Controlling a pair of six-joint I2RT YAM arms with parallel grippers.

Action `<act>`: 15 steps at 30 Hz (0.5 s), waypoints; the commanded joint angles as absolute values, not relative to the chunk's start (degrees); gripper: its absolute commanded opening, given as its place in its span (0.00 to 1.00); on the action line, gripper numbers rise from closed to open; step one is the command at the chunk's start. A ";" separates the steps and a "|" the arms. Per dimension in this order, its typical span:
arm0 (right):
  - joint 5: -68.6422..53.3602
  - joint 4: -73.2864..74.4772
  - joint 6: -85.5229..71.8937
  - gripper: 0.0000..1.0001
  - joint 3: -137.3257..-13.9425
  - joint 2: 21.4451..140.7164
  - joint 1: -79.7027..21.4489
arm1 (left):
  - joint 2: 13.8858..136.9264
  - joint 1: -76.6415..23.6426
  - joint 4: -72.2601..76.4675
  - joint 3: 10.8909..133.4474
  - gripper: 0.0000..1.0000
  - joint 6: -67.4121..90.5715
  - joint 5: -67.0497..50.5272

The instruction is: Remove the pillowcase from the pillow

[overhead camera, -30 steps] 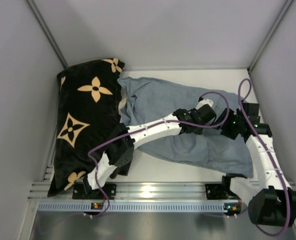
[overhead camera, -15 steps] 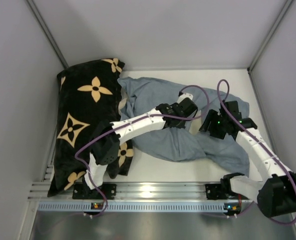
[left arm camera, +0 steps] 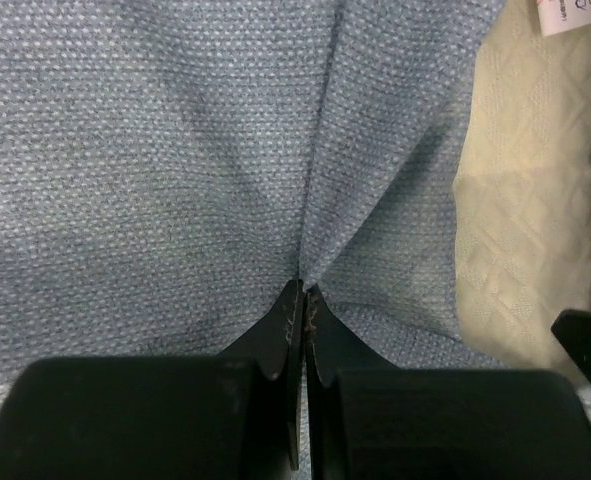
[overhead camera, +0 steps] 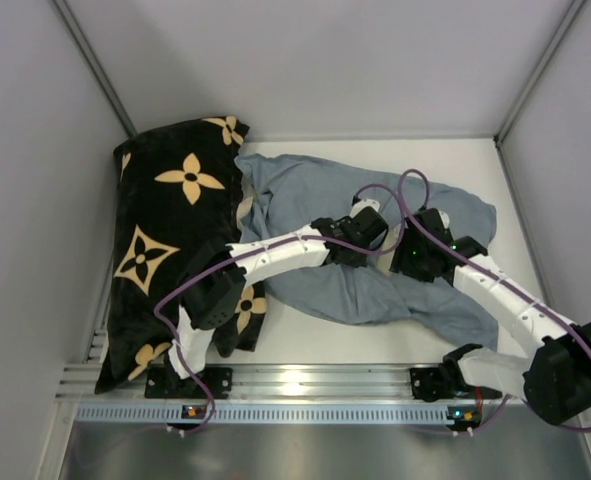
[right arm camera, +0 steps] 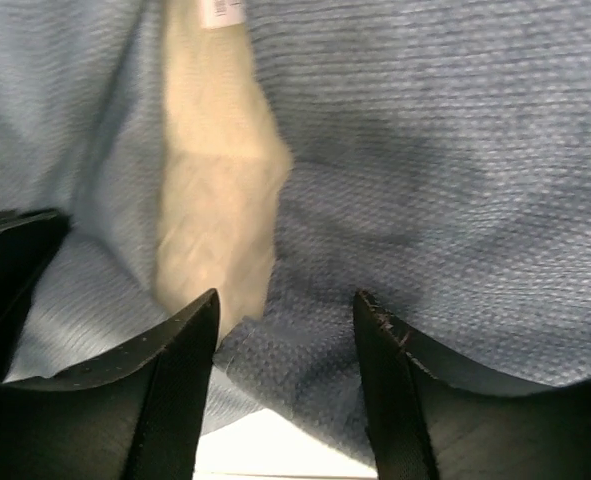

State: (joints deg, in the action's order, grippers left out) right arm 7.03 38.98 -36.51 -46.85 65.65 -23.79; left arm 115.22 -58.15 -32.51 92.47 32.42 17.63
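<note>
So the pillowcase (overhead camera: pixel 305 195) was lying inside-out-looking across the middle of the table (overhead camera: pixel 305 342), blue-grey side up, rumpled, its left end right up against the black cushion (overhead camera: pixel 170 230). The pillow (left arm camera: pixel 520 220) was mostly buried in it. Only a cream quilted patch showed through a gap in the cloth, with a small white tag (right arm camera: pixel 223 10) at the top of the gap.

The left gripper (left arm camera: pixel 303 290) had its fingers pressed together on a thin ridge of the cloth. You could see a crease running straight up from the tips, so it had the pillowcase only, not the pillow. My guess is that's the point: grab just the cover so it can be peeled away from the stuffing.

The right gripper (right arm camera: pixel 285 305) was just beside it, fingers spread, hovering low over the edge of that gap, with the cream patch and the blue hem both between the tips. It wasn't holding anything. To me it looked lined up either to pin the pillow or to take the other lip of the opening. I couldn't tell which.
</note>
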 commanded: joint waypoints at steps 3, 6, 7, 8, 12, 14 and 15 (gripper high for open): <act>18.36 40.51 -39.55 0.47 -45.18 66.36 -27.51 | 111.10 -58.01 -30.41 91.23 0.00 32.52 16.17; 20.65 41.92 -39.99 0.34 -45.00 65.39 -28.21 | 110.57 -57.66 -30.24 90.70 0.00 32.52 16.00; 21.44 42.18 -40.08 0.31 -45.00 65.13 -28.30 | 110.39 -57.66 -30.23 90.44 0.00 32.52 15.91; 21.71 42.62 -40.17 0.23 -45.00 64.60 -28.30 | 110.13 -57.57 -30.06 90.09 0.00 32.43 15.91; 23.64 45.87 -41.22 0.00 -44.91 62.94 -28.47 | 109.60 -56.87 -29.97 89.47 0.00 32.69 15.91; 24.17 46.67 -41.31 0.00 -44.30 61.18 -28.30 | 109.08 -55.82 -29.97 88.77 0.00 32.87 15.82; 25.04 46.93 -41.48 0.00 -44.04 60.65 -28.30 | 108.81 -55.29 -29.97 88.51 0.00 33.13 15.82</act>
State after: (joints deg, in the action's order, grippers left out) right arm 20.64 42.65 -40.60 -44.93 63.29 -26.96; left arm 112.62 -56.84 -30.37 89.69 33.08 15.90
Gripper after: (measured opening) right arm 0.005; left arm 0.009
